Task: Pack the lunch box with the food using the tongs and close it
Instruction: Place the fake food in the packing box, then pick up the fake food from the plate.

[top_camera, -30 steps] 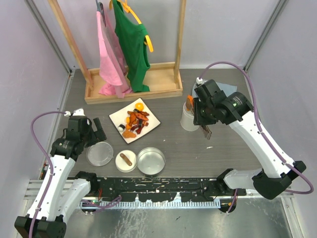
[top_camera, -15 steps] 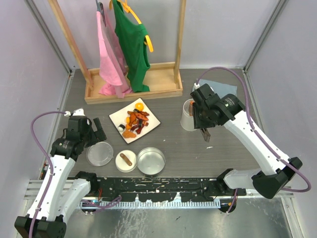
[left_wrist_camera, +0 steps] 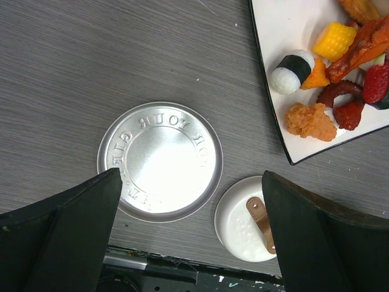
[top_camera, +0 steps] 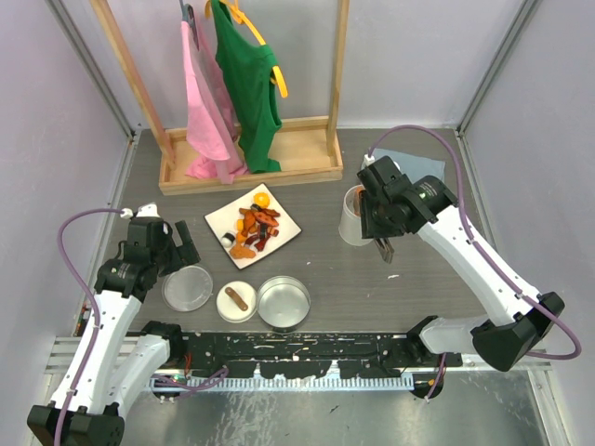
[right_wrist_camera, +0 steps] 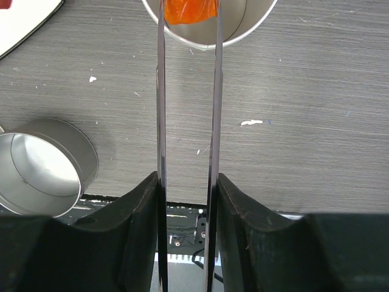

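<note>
Right wrist view: tongs (right_wrist_camera: 161,121) clamped between right gripper (right_wrist_camera: 187,179) fingers, tips pinching orange piece (right_wrist_camera: 191,11) at the cup (right_wrist_camera: 243,27) mouth (arm drawn closer over it than a second ago); release probably next. Left gripper (left_wrist_camera: 189,182) spread wide, empty, above flat lid (left_wrist_camera: 160,159). Nearby: small round lid with brown handle (left_wrist_camera: 261,220), plate (left_wrist_camera: 273,30) of remaining food (left_wrist_camera: 316,118), wide tin (right_wrist_camera: 42,164). No obstruction seen.

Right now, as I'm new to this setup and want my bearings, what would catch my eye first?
The right end effector grips slim tongs with an orange piece between their tips at the open cup, right of centre. At mid-table a white plate carries a bright heap of food, and a pink top and a green top hang on the wooden rack at the back.
</note>
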